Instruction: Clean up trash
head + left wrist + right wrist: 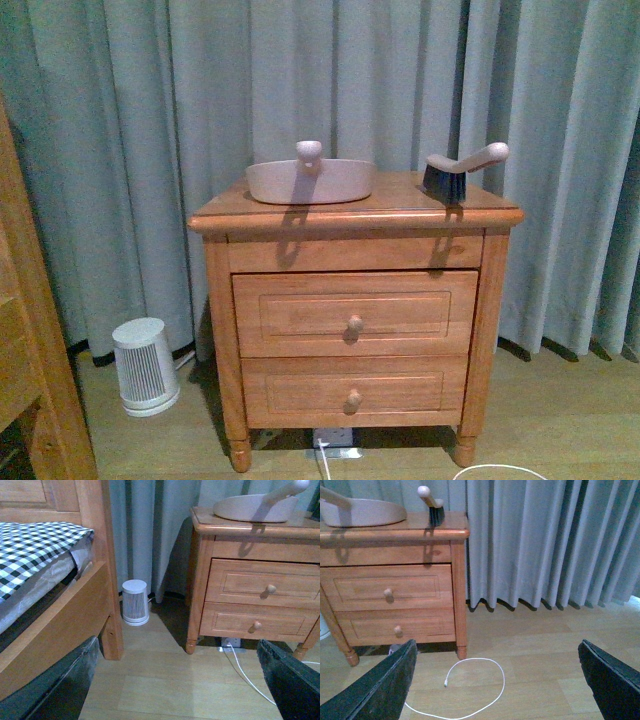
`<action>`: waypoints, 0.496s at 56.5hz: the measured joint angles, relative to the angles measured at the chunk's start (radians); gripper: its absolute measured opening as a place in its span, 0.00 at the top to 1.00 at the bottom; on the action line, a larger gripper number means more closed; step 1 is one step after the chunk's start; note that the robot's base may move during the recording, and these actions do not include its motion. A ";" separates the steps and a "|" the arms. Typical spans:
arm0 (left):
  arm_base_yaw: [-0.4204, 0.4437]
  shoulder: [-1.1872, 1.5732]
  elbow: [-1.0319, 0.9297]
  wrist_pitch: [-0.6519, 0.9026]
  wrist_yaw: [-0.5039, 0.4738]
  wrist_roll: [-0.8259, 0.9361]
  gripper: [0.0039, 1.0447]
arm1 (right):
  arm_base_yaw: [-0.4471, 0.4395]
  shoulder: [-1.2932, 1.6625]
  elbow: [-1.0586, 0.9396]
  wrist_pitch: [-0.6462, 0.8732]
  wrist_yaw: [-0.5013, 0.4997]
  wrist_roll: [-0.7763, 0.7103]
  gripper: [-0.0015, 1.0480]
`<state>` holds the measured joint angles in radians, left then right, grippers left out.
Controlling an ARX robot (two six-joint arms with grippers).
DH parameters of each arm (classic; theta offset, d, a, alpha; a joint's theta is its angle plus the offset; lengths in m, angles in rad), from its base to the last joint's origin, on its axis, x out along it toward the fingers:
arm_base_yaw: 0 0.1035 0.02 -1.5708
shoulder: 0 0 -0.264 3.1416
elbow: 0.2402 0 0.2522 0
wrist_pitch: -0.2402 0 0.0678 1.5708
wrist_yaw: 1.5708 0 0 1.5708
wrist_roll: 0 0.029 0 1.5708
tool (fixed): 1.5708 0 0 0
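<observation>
No crumpled white wad of trash shows in any view. A wooden nightstand (355, 310) with two drawers stands ahead. On its top are a pale pink dustpan (310, 180) and a hand brush (460, 170) with dark bristles. The dustpan (255, 507) also shows in the left wrist view, and the dustpan (365, 510) and brush (434, 507) show in the right wrist view. My left gripper (182, 680) is open and empty above bare wooden floor. My right gripper (500, 680) is open and empty above the floor, near a loop of white cable (485, 680). Neither arm shows in the front view.
A small white ribbed canister (145, 365) stands on the floor left of the nightstand. A wooden bed frame (65, 615) with a black-and-white checked cover (35, 545) is at the left. Grey curtains (400, 80) hang behind. A power strip (335, 440) lies under the nightstand.
</observation>
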<state>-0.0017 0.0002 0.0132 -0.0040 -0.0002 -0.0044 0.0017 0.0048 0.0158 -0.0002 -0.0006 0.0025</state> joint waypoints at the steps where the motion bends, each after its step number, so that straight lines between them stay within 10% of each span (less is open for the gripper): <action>1: 0.000 0.000 0.000 0.000 0.000 0.000 0.07 | 0.000 0.000 0.000 0.000 0.000 0.000 0.07; 28: 0.000 0.000 0.000 0.000 0.000 0.000 0.07 | 0.000 0.000 0.000 0.000 0.000 0.000 0.07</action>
<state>-0.0017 0.0002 0.0132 -0.0040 -0.0002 -0.0044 0.0017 0.0048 0.0158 -0.0002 -0.0006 0.0025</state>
